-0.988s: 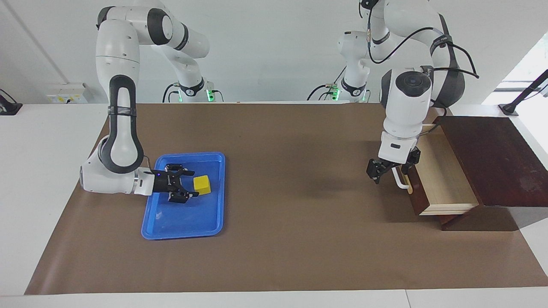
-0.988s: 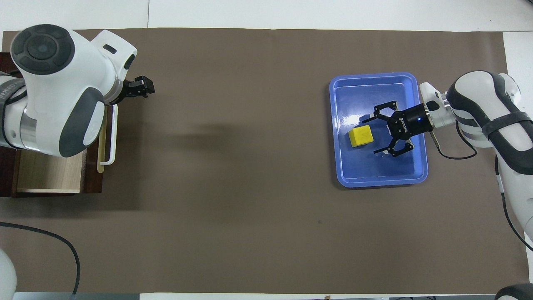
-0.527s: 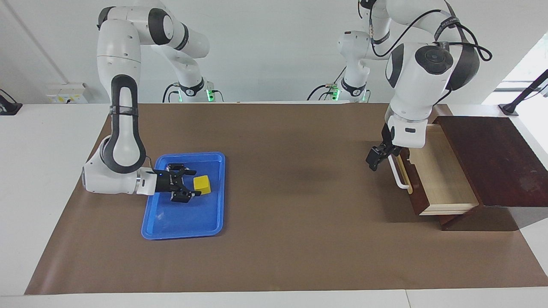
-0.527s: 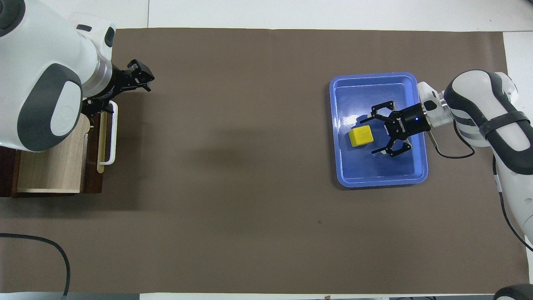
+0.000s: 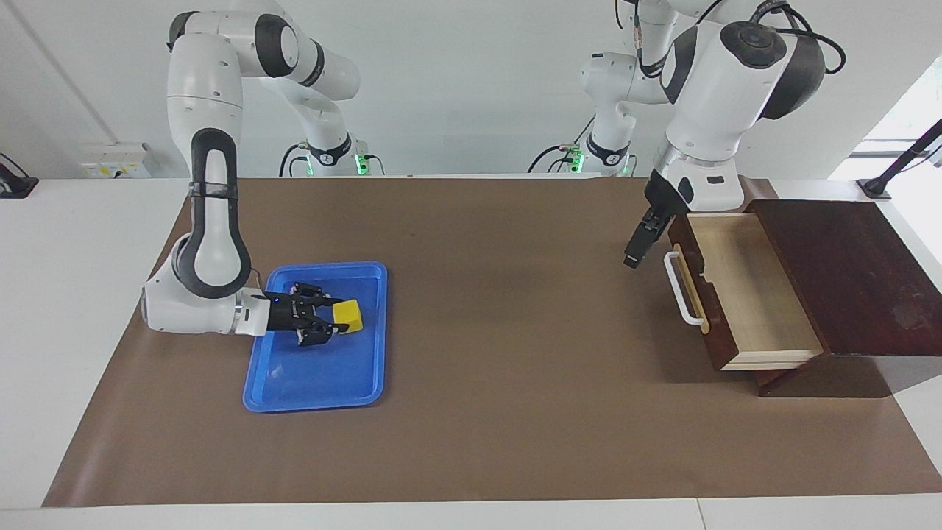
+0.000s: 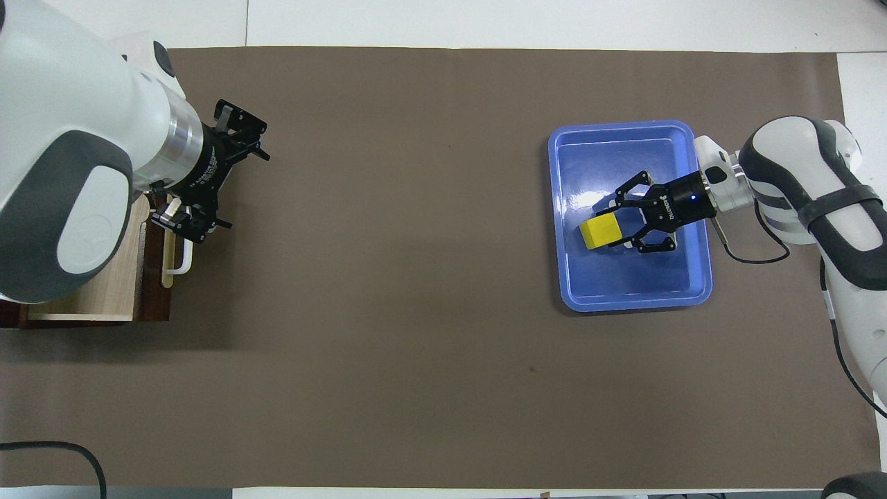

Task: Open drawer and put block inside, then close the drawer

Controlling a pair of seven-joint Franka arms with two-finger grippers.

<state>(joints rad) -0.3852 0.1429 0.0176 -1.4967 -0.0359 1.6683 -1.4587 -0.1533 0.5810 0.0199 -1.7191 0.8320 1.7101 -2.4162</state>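
The drawer (image 5: pixel 751 294) stands pulled out of its dark wooden box (image 5: pixel 846 272) at the left arm's end of the table. Its light wood interior is empty and its white bar handle (image 5: pixel 681 291) faces the table's middle. It also shows in the overhead view (image 6: pixel 97 291). My left gripper (image 5: pixel 634 246) is open and empty, raised in the air beside the handle's end nearer the robots, and shows in the overhead view (image 6: pixel 239 184). My right gripper (image 5: pixel 327 318) lies low in the blue tray, shut on the yellow block (image 5: pixel 348 316), which also shows in the overhead view (image 6: pixel 600 231).
The flat blue tray (image 5: pixel 316 401) lies toward the right arm's end of the table and holds only the block; it also shows in the overhead view (image 6: pixel 630 301). A brown mat (image 5: pixel 500 331) covers the table between tray and drawer.
My left gripper has risen off the drawer handle, swung toward the robots and stayed wide open. My right gripper's fingers have closed in on the yellow block.
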